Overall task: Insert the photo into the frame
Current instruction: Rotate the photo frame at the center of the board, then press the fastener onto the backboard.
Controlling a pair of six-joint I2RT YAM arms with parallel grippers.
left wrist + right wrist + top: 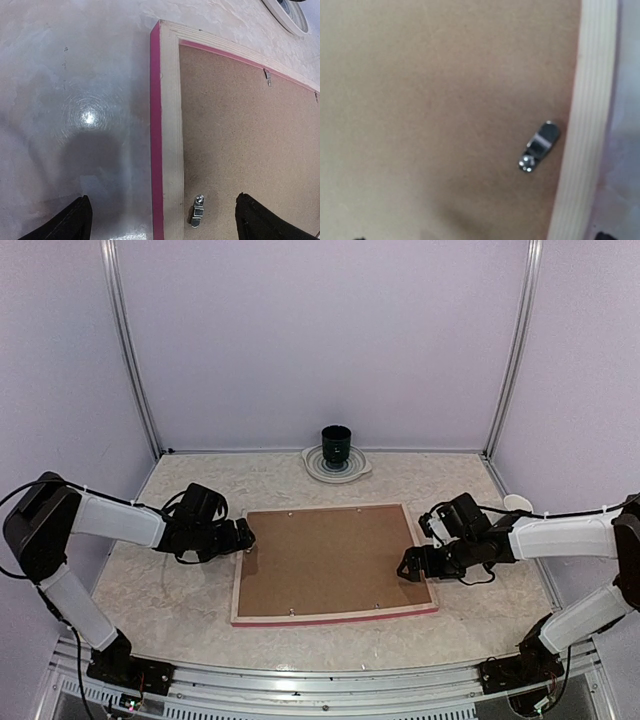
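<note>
The frame [335,617] lies face down in the middle of the table, its pale wood back up and its pink edge showing. A brown backing board [330,560] fills it. The photo is hidden. My left gripper [245,537] is open at the frame's left side. In the left wrist view its fingers [75,220] straddle the pink-edged rim [170,100] and a small metal clip [197,211]. My right gripper [408,568] is open over the frame's right side. There another clip [539,146] sits on the board [445,100] beside the rim [587,125]. Neither gripper holds anything.
A dark cup [336,443] stands on a white plate [352,473] at the back of the table, behind the frame. A small white object [517,503] lies at the right edge near the wall. Walls close the table on three sides.
</note>
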